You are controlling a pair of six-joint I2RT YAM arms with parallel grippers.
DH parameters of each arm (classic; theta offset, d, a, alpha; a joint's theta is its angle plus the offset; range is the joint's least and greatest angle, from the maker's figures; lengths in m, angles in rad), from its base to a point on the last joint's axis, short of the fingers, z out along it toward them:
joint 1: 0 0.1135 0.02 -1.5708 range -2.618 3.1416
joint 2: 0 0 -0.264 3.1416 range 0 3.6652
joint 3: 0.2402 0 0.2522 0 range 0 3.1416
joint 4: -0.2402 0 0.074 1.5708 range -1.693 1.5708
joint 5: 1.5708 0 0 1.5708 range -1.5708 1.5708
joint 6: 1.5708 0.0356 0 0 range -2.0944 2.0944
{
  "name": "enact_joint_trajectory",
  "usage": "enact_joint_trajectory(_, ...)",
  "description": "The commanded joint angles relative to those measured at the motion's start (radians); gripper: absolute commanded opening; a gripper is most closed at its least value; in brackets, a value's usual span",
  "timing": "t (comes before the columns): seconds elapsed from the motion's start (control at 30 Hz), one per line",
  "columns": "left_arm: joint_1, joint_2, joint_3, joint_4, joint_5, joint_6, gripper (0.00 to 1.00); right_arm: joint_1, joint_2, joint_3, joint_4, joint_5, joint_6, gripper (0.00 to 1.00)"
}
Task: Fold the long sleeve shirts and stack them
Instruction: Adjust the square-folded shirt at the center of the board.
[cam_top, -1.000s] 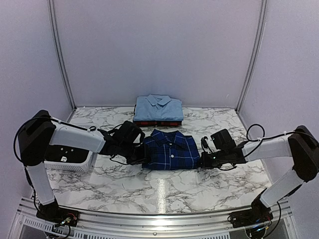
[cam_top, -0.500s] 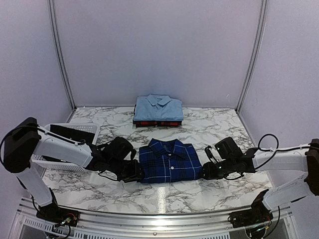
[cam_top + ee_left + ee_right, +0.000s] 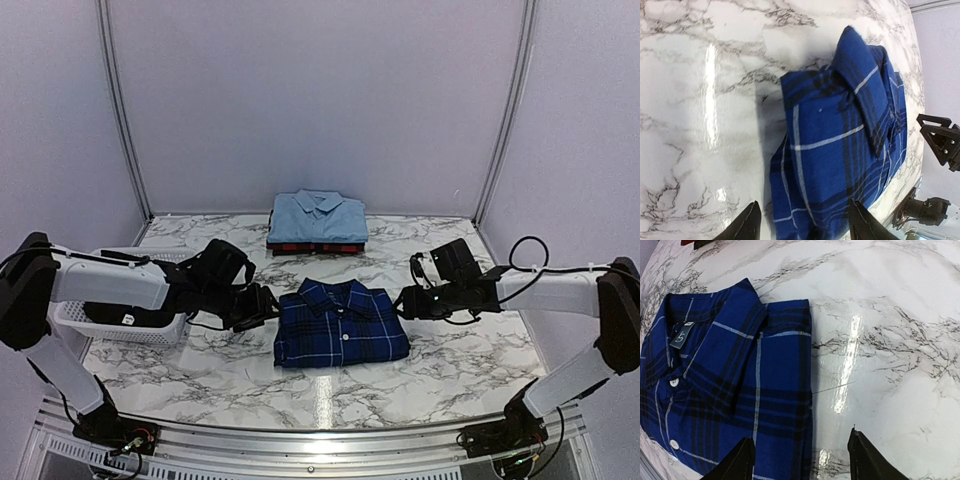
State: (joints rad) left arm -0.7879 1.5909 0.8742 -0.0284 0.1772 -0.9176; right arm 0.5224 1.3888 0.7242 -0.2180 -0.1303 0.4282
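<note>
Marble bench [image 3: 200, 372]: navy plaid shirt [image 3: 340, 322] folded; left tool [image 3: 268, 303], right tool [image 3: 403, 303] both released. Next, we reckon: regrasp, stack it.

My left arm [image 3: 110, 285] reaches in low from the left and my right arm [image 3: 550, 290] from the right, forearms nearly level. My left gripper [image 3: 268, 303] holds its fingers [image 3: 749, 226] spread and grips nothing; my right gripper [image 3: 402, 303] stands the same. My left wrist seems rolled sideways, I think.
</note>
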Motion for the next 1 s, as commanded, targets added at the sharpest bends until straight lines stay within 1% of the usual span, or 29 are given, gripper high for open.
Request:
enact_joint_trajectory(0.0,0.048,0.084,0.068,0.047,0.046,0.058,0.62,-0.034,0.089,0.062,0.12,-0.051,-0.055,0.59)
enact_joint_trajectory(0.13,0.082,0.183,0.115,0.11,0.065,0.057,0.58,-0.057,0.175,0.106,0.175,-0.071,-0.063,0.57)
enact_joint_trajectory(0.33,0.096,0.278,0.188,0.169,0.056,0.054,0.47,-0.072,0.28,0.133,0.269,-0.099,-0.058,0.55)
enact_joint_trajectory(0.43,0.096,0.307,0.222,0.21,0.085,0.045,0.34,-0.071,0.322,0.142,0.289,-0.114,-0.05,0.53)
enact_joint_trajectory(0.5,0.093,0.306,0.24,0.211,0.094,0.045,0.21,-0.072,0.337,0.142,0.304,-0.118,-0.046,0.51)
enact_joint_trajectory(0.53,0.091,0.296,0.243,0.21,0.093,0.046,0.15,-0.071,0.342,0.141,0.308,-0.117,-0.046,0.49)
enact_joint_trajectory(0.6,0.084,0.262,0.245,0.201,0.075,0.059,0.07,-0.072,0.35,0.144,0.31,-0.116,-0.046,0.44)
enact_joint_trajectory(0.63,0.077,0.24,0.248,0.189,0.059,0.068,0.04,-0.071,0.352,0.143,0.31,-0.115,-0.047,0.41)
enact_joint_trajectory(0.7,0.06,0.2,0.255,0.161,0.031,0.09,0.0,-0.072,0.354,0.143,0.309,-0.112,-0.05,0.32)
enact_joint_trajectory(0.83,0.013,0.148,0.275,0.087,-0.067,0.132,0.0,-0.072,0.336,0.137,0.298,-0.085,-0.052,0.12)
enact_joint_trajectory(0.97,0.015,0.144,0.265,0.034,-0.167,0.126,0.0,-0.072,0.293,0.116,0.276,-0.004,-0.037,0.05)
